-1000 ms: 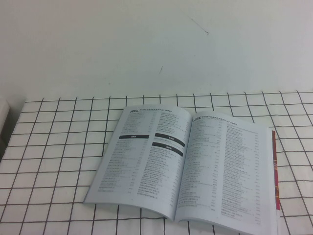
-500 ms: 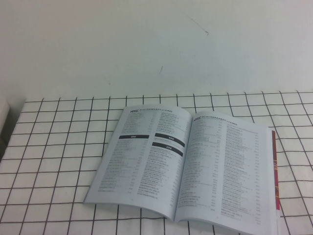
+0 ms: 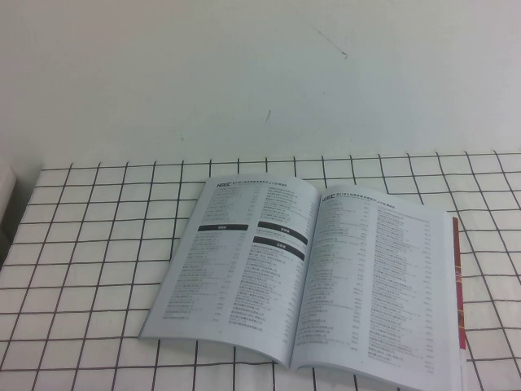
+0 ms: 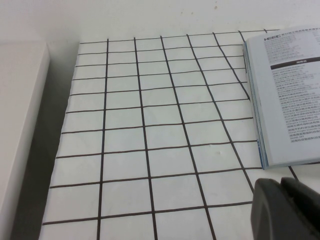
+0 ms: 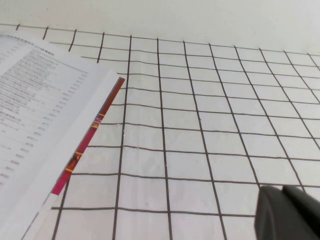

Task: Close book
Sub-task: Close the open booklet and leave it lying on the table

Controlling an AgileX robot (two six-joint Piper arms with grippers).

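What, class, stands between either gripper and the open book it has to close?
Nothing visible does. The left gripper hangs over the checked cloth left of the book, the right gripper over the cloth on its right. Only cloth lies between each and the book, and nothing rests on the book itself.

High view, compared over the interval: no change detected. The open white-paged book with a magenta cover edge (image 3: 326, 277) shows no shift on the black-gridded white cloth (image 3: 98, 244). Left gripper (image 4: 286, 210) is over the cloth left of the book, right gripper (image 5: 287, 212) over the cloth to its right.
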